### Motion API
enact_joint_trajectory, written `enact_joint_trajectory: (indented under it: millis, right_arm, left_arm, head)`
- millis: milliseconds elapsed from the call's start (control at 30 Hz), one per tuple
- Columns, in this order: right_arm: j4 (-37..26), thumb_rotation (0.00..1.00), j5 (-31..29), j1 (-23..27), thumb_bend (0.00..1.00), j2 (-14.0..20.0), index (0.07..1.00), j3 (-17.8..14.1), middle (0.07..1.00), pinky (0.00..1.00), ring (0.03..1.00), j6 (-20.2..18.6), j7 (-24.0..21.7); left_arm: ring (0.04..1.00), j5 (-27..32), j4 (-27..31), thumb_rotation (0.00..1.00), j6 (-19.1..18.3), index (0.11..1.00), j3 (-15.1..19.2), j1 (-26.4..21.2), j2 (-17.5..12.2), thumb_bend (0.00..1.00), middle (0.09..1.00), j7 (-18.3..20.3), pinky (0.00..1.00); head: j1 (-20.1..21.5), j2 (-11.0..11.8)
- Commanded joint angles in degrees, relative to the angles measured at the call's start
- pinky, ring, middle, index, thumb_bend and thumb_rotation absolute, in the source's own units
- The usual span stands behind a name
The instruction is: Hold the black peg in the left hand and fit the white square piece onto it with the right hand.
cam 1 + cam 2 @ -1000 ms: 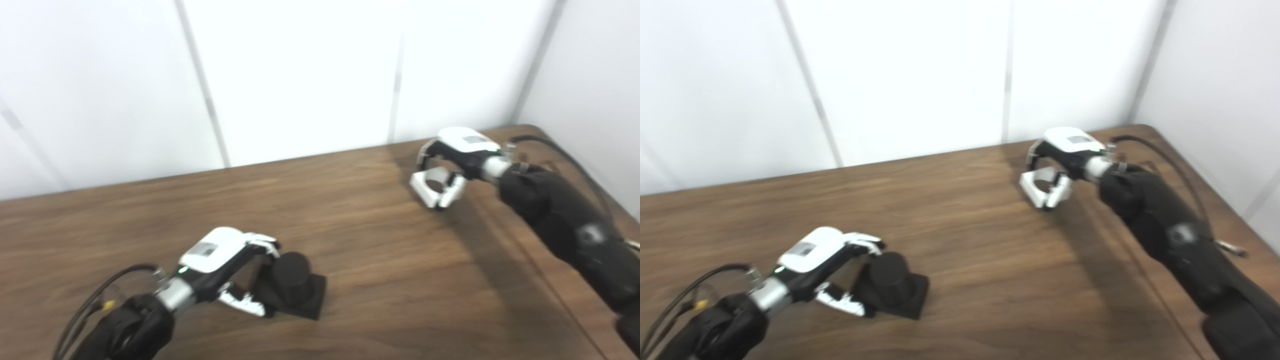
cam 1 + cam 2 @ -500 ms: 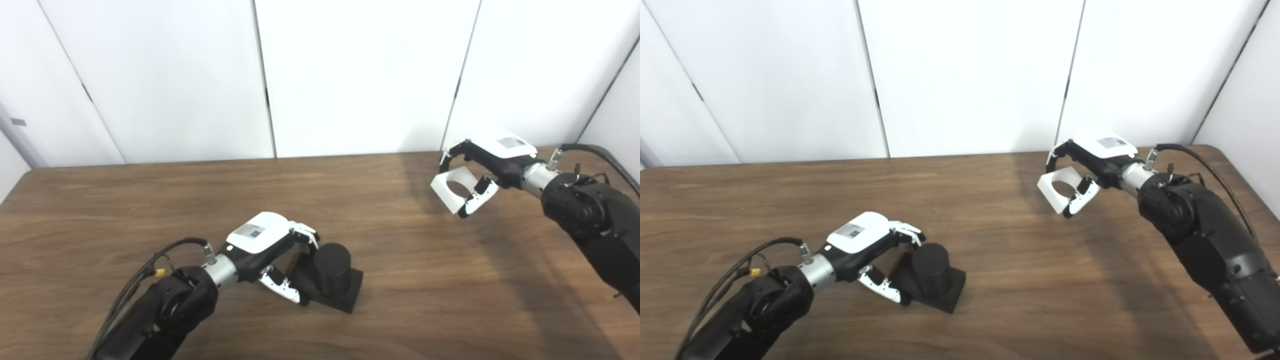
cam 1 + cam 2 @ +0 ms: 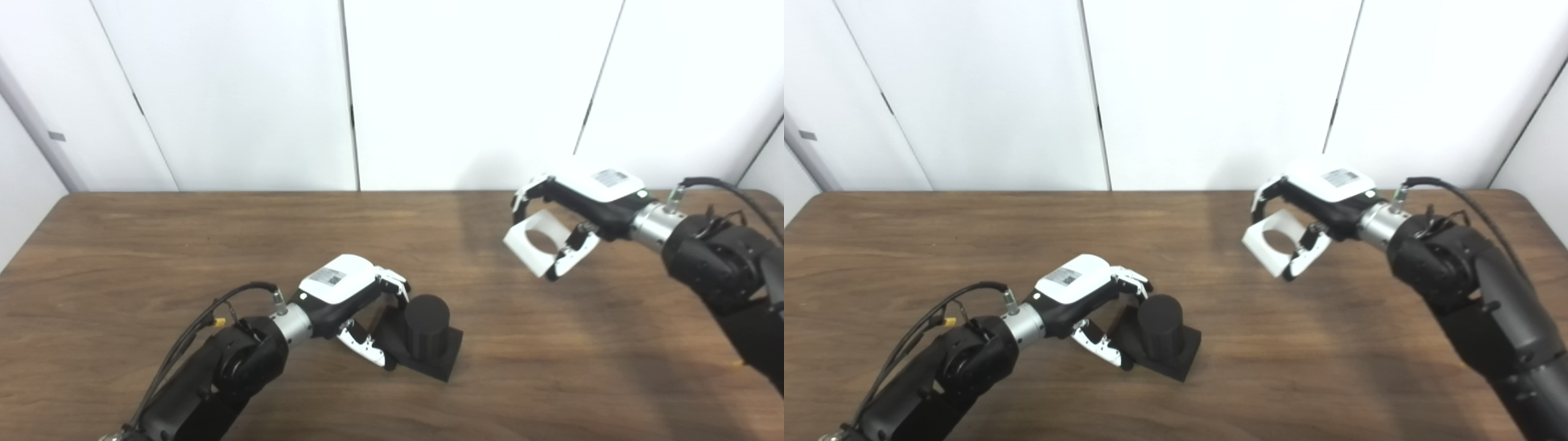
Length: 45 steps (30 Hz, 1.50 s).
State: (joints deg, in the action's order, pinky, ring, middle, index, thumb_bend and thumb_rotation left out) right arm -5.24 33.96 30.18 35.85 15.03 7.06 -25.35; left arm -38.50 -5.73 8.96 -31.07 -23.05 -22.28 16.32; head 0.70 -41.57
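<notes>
White-shelled, the right hand (image 3: 582, 211) pinched the white square piece (image 3: 538, 241) between fingers and thumb, lifted above the wooden table (image 3: 122, 245) at its far right side. The left hand (image 3: 352, 303) rested low, its fingers and thumb cupped against the black peg (image 3: 427, 334), which stood upright on its square base, well apart from the piece.

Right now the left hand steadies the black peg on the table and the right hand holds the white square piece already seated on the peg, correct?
Not seated: in the left eye view the right hand holds the white square piece in the air, apart from the black peg. The left hand does steady it.
</notes>
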Motion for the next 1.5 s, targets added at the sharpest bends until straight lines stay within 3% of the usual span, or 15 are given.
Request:
enact_joint_trajectory:
  millis: [0, 233, 367, 1467]
  right_arm:
    - [-2.98, 0.13, -1.16, 2.96, 0.52, 0.44, 0.478, -1.08, 0.723, 0.62, 0.749, 0.45, -0.42]
    - [-8.72, 0.13, -1.72, 3.34, 0.52, -1.6, 0.477, -0.83, 0.728, 0.64, 0.756, -0.9, -4.66]
    - [-9.12, 0.13, -2.09, 3.64, 0.52, -2.63, 0.476, -0.22, 0.722, 0.63, 0.74, 1.07, -5.18]
    - [-17.14, 0.13, -6.57, 2.84, 0.52, -10.51, 0.477, 2.43, 0.723, 0.66, 0.75, -0.48, -11.46]
  left_arm:
    - [0.818, -1.98, -3.76, 0.07, -2.0, 0.487, -2.86, 2.53, 0.39, 0.52, 0.806, 4.76, 0.64]
    - [0.816, -2.05, -3.55, 0.07, -2.14, 0.487, -2.93, 2.52, 0.23, 0.52, 0.806, 5.17, 0.65]
    - [0.822, -2.2, -3.63, 0.07, -2.36, 0.487, -3.04, 2.45, 0.34, 0.52, 0.813, 5.36, 0.65]
    - [0.801, -1.96, -3.2, 0.07, -2.86, 0.487, -2.98, 2.12, 0.81, 0.52, 0.811, 5.55, 0.64]
  head:
    - [0.06, -0.1]
    - [0.52, -0.24]
    - [0.8, -0.17]
    - [-0.11, -0.53]
